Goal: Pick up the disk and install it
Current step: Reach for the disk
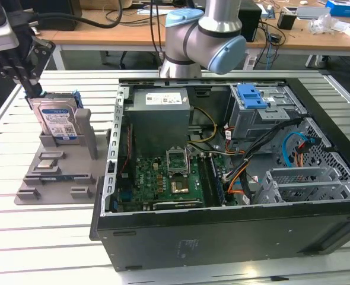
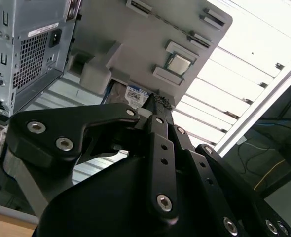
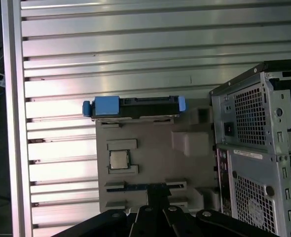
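Note:
The disk (image 1: 59,122) stands on edge in a grey holder (image 1: 56,178) at the exterior view's left, its silver face and white-and-blue label turned toward the camera. In the first wrist view the disk (image 3: 135,106) shows edge-on with blue rails along it. My gripper (image 1: 34,92) hangs at the disk's upper far corner, fingers together, with nothing seen between them. It sits over the holder (image 3: 150,148) in the first wrist view, where the gripper (image 3: 158,190) is apart from the disk. The second wrist view has the fingertips (image 2: 158,101) beside the disk's label (image 2: 134,94).
An open black computer case (image 1: 222,225) lies on the slatted metal table (image 1: 21,237), right of the holder. Inside are a grey power-supply box (image 1: 160,113), a drive cage with a blue latch (image 1: 252,95) and loose cables. The arm (image 1: 204,35) reaches over the case's back.

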`<state>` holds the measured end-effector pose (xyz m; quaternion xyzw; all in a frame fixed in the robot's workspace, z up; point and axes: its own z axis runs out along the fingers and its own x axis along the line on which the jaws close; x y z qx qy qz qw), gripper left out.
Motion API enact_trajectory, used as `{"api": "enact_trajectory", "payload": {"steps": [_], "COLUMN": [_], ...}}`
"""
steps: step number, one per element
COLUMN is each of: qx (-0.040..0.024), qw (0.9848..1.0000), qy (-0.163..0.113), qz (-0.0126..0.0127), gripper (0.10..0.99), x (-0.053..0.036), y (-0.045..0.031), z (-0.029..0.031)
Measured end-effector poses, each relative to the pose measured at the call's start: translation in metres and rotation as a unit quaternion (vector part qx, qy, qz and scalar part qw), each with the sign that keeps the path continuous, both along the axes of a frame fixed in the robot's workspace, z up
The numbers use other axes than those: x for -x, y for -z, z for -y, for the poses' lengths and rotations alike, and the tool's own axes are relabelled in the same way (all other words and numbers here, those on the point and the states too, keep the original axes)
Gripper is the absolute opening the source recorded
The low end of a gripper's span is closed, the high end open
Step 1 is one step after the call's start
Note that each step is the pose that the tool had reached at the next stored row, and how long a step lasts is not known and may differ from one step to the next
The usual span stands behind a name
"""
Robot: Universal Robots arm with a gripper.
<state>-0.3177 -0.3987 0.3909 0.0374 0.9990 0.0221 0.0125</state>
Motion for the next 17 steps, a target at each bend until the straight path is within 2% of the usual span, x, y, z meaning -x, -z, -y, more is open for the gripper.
{"api": "enact_trajectory", "payload": {"steps": [4, 7, 10, 17], "qx": [0.0, 0.0, 0.0, 0.0], "qw": [1.0, 1.0, 1.0, 1.0], "qy": [0.0, 0.0, 0.0, 0.0], "qz": [0.0, 0.0, 0.0, 0.0], "gripper": [0.106, 0.106, 0.106, 0.106], "x": [0.0097, 0.016, 0.0225, 0.0321], "y": [0.0003, 0.0007, 0.001, 0.0016], "z": [-0.001, -0.0066, -0.0097, -0.0102]}}
